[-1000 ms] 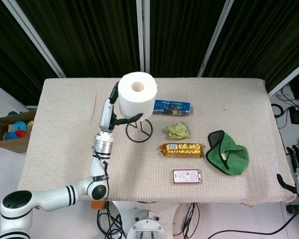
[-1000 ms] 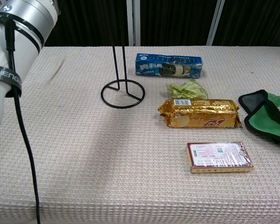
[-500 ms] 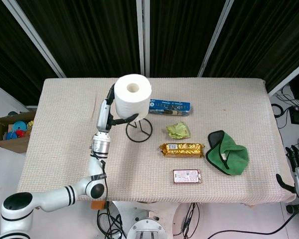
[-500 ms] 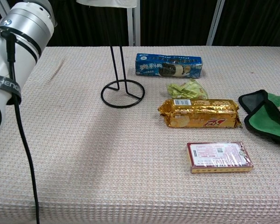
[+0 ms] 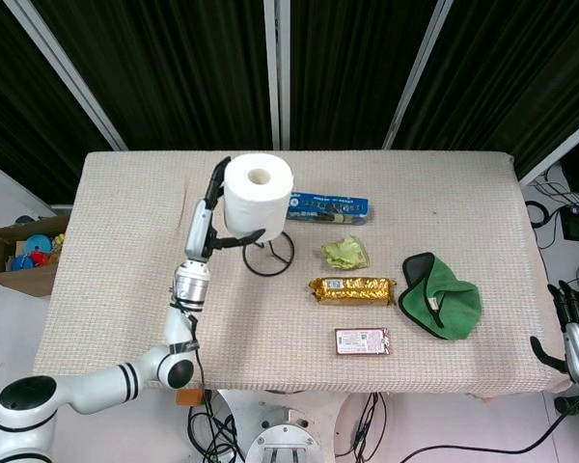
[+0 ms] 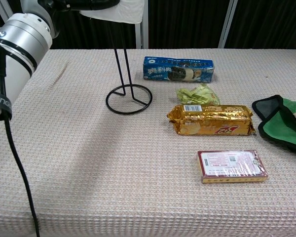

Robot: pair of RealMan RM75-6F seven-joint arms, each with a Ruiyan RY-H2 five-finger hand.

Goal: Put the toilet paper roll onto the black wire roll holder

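Observation:
The white toilet paper roll (image 5: 259,196) is upright, core hole facing up, directly above the black wire roll holder (image 5: 269,253). My left hand (image 5: 212,214) grips the roll from its left side. In the chest view the roll's bottom edge (image 6: 122,11) shows at the top of the frame, over the holder's two upright wires (image 6: 122,59) and ring base (image 6: 129,99), with my left hand (image 6: 84,4) at the roll's left side. My right hand (image 5: 577,333) hangs beside the table's right edge, fingers apart, holding nothing.
A blue biscuit box (image 5: 330,206), a crumpled green wrapper (image 5: 344,253), a gold snack pack (image 5: 352,288), a red-edged flat packet (image 5: 362,340) and a green cloth (image 5: 441,296) lie right of the holder. A cardboard box of toys (image 5: 24,257) stands off the table's left side.
My left hand has lowered the roll toward the holder's top and shifted it slightly left; its bottom edge and my hand now show in the chest view.

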